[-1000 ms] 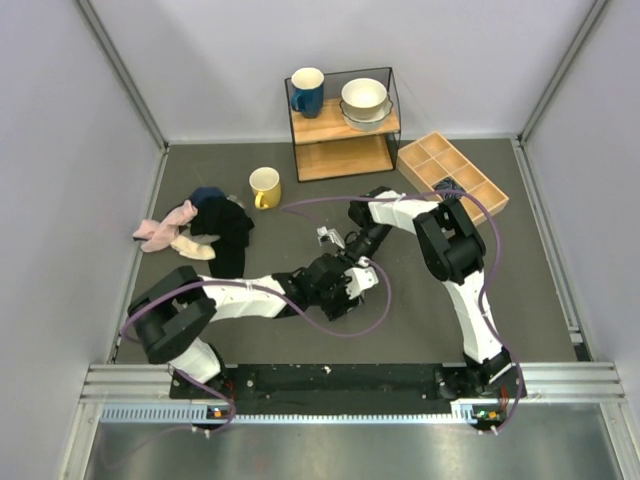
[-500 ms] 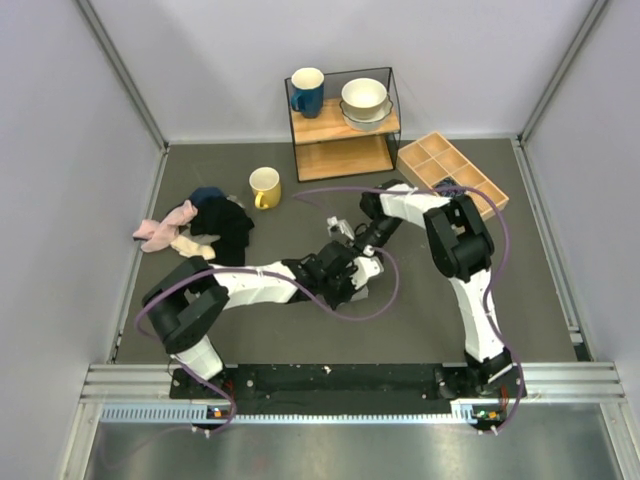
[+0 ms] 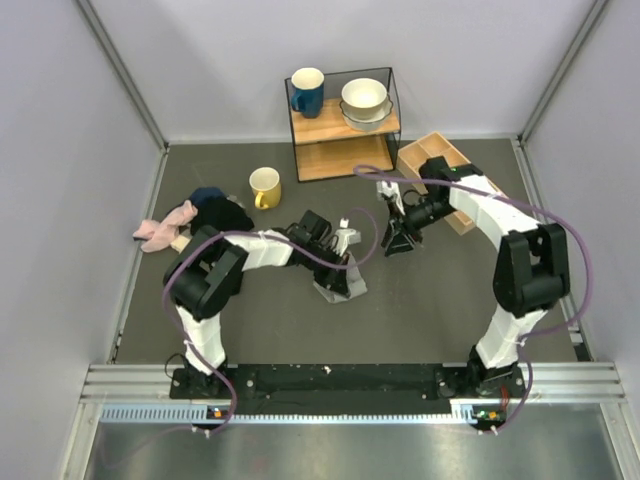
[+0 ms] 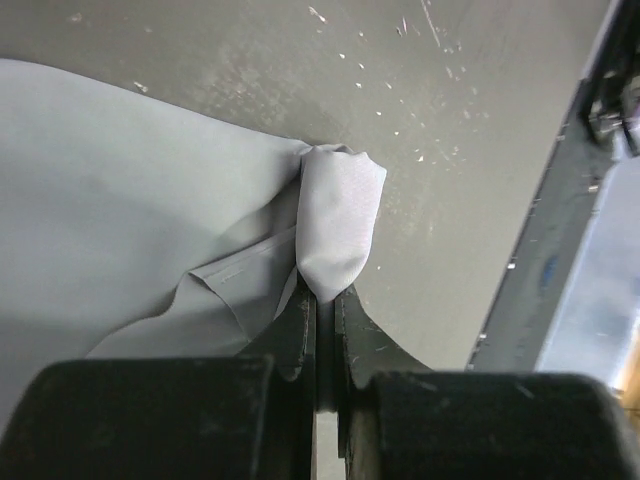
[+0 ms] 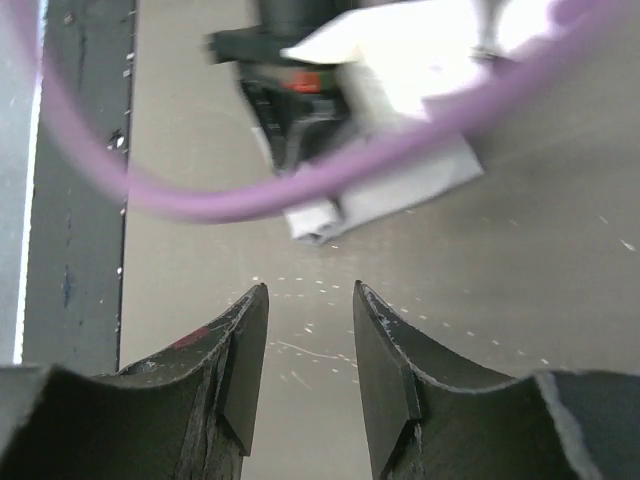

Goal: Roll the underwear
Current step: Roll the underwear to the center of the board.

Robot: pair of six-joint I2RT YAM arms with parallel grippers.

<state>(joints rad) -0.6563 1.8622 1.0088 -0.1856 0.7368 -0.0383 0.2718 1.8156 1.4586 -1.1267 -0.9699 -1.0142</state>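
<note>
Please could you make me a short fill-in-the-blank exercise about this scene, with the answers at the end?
1. The left gripper is shut on a fold of the underwear, which is light ___ in colour.
2. The right gripper holds nothing; its jaws stand ___.
3. The mug on the table is ___.
4. The blue mug stands on the shelf, on its ___ board.
Answers: grey; open; yellow; top.

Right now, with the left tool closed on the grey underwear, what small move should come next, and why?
Probably carry the left tool over the flat part of the underwear to start the roll. Its jaws are shut on a bunched corner, the rest lies spread, and the right tool is open and empty.
</note>
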